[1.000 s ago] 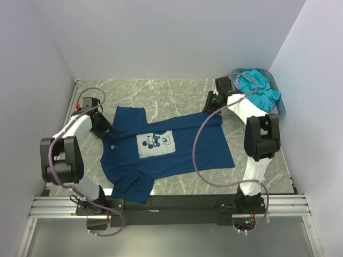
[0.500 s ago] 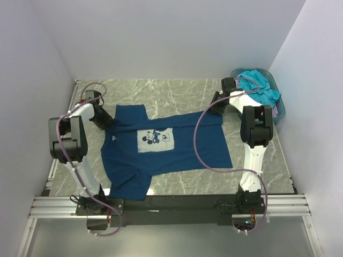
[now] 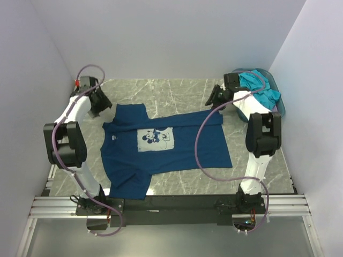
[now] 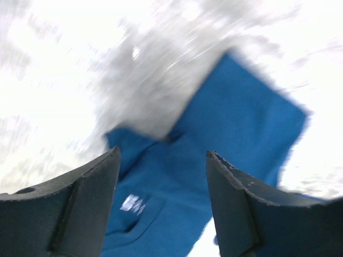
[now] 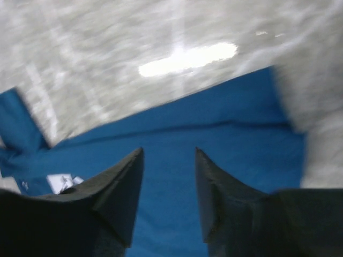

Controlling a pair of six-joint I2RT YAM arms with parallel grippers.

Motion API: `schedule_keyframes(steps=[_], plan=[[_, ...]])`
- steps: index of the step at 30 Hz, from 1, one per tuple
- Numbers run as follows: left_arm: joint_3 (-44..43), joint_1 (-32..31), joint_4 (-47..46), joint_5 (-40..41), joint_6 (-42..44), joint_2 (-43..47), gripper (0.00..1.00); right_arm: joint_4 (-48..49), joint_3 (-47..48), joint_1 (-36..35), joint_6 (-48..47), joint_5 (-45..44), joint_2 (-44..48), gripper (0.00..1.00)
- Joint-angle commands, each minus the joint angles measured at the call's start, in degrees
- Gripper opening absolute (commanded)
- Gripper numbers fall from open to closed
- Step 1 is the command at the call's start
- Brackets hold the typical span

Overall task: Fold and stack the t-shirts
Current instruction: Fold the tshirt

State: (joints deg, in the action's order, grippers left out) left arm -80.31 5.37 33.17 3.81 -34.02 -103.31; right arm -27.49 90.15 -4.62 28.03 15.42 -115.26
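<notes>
A dark navy t-shirt (image 3: 161,150) with a white chest print (image 3: 155,140) lies spread flat on the marble table (image 3: 177,91), collar to the left. My left gripper (image 3: 99,104) hovers open beyond the shirt's collar and far sleeve. The left wrist view shows the collar label (image 4: 133,203) below the left gripper (image 4: 163,155), with nothing between its fingers. Past the shirt's far right hem corner, my right gripper (image 3: 213,100) is open too. In the right wrist view it (image 5: 169,152) hangs over flat blue cloth (image 5: 225,144). A turquoise t-shirt (image 3: 261,91) is bunched in the basket.
The teal plastic basket (image 3: 273,80) stands in the far right corner against the wall. White walls close in the table on the left, back and right. A black rail (image 3: 171,203) with both arm bases runs along the near edge.
Both grippers opened wider and drew back from the navy shirt toward the far side. The left moved up and toward the far side, the right slightly up. The shirt stays flat.
</notes>
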Motion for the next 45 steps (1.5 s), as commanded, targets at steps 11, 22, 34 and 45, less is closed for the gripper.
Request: schedule_keyframes(steps=[11, 22, 34, 45], plan=[[-21.01, -3.70, -3.02, -1.00, 9.84, -17.97, 0.48, 3.31, -15.70, -20.41, -2.19, -5.76, 19.19, 0.59], [-23.39, -5.10, -5.57, -1.26, 11.08, -23.51, 0.40, 3.58, -23.61, -29.30, -1.75, -4.52, 23.42, 0.59], [-28.32, -5.02, -2.23, 0.06, 10.99, -29.14, 0.39, 3.32, -24.06, -31.24, -2.46, -4.79, 23.68, 0.59], [-22.71, -7.12, -2.14, -3.28, 11.87, -26.17, 0.01, 3.14, -23.88, -31.59, -2.28, -5.31, 24.56, 0.58]])
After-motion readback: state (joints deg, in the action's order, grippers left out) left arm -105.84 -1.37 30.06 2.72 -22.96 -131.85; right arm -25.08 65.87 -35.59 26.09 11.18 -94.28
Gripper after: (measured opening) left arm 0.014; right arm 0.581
